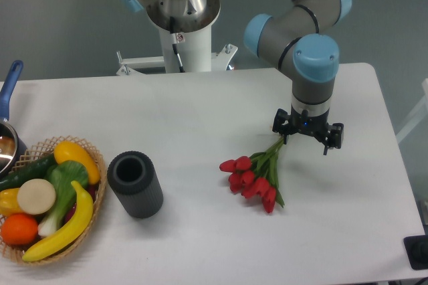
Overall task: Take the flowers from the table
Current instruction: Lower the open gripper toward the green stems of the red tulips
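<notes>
Wicker basket (93, 164) of fruit and vegetables nearest, at table's 8 o'clock edge; dark ribbed cylinder (136, 184) just beside it at its 3 o'clock. Flowers (255, 176) lie flat on table (200, 111), right of centre, red buds toward 7 o'clock, stems running up to 1 o'clock. Gripper (307, 139) sits over stem ends, fingers spread, holding nothing visible; contact with stems unclear. Judgement: descend straight, straddle stems across their run, close gently near the bunch's gathered middle, lift vertically so buds don't drag. Robot base (179, 31) at far 12 o'clock edge.

Produce basket (93, 164), dark cylinder (136, 184), saucepan (8, 114)
</notes>
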